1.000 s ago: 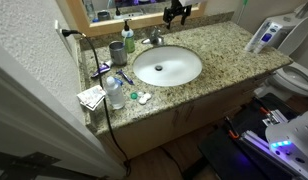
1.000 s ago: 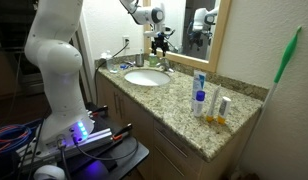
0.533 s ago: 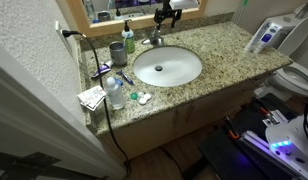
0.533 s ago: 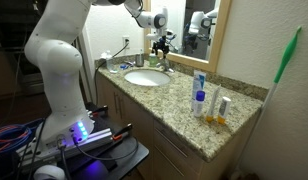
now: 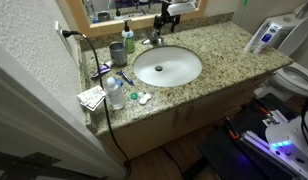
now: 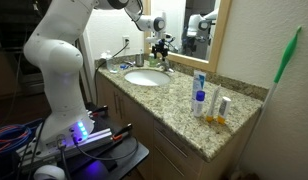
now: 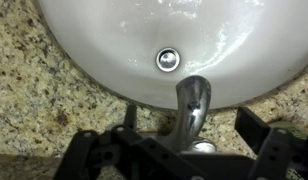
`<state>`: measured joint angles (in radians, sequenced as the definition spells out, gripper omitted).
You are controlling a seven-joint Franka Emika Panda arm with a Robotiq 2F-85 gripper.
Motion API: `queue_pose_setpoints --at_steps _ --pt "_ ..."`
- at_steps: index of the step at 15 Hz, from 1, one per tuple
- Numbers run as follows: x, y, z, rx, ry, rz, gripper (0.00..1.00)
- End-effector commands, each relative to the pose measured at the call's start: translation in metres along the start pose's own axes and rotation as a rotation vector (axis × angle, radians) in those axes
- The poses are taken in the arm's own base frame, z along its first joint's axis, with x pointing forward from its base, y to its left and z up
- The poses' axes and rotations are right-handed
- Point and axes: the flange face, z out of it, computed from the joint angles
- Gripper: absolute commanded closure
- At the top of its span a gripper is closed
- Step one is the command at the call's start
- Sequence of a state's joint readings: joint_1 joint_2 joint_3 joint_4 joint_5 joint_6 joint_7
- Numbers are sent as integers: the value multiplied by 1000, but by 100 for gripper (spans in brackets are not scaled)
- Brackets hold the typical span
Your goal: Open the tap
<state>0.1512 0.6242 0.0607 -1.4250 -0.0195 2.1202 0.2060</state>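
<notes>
The tap (image 7: 192,108) is a small chrome faucet at the back rim of the white oval sink (image 7: 114,40). In the wrist view its spout points up toward the drain, and its base lies between my two black fingers. My gripper (image 7: 191,125) is open, with a finger on each side of the tap and not touching it. In both exterior views the gripper (image 5: 165,19) (image 6: 161,47) hangs just above the tap (image 5: 154,38) (image 6: 160,66) at the back of the sink (image 5: 167,67) (image 6: 145,77). The lever handle is hidden under the gripper.
A green soap bottle (image 5: 128,36) and a grey cup (image 5: 117,51) stand beside the tap. Toothbrushes, a plastic bottle (image 5: 114,92) and small items lie on the granite counter (image 5: 222,50). The mirror frame (image 6: 222,45) rises right behind the tap. Tubes (image 6: 200,95) stand further along the counter.
The gripper has moved from over the back of the counter toward the tap and come down a little over it. Nothing else has moved.
</notes>
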Motion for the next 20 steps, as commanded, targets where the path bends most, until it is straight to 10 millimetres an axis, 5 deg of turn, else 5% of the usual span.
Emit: queue_pose_setpoints --at_steps 1,9,11,20 --pt "13 -14 5 8 56 -11 0" --pt "26 -6 18 4 80 64 0" --pt "28 -8 16 6 95 59 27" --pt "29 -9 4 60 81 59 89"
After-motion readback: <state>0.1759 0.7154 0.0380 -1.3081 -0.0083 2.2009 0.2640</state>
